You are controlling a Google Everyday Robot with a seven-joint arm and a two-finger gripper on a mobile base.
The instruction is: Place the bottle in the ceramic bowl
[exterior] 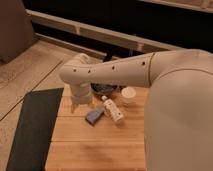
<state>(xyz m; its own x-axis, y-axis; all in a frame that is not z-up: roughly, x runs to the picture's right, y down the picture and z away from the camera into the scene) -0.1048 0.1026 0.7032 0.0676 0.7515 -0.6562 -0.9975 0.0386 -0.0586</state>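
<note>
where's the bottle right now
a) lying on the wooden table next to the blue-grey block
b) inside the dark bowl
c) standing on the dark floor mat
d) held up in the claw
a: the bottle lies on its side on the wooden table right of the blue-grey block, outside the ceramic bowl. The open claw hangs left of the block, holding nothing.

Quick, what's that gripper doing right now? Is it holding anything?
Gripper: open, holding nothing. It hangs just left of the bottle, which lies on the table.
</note>
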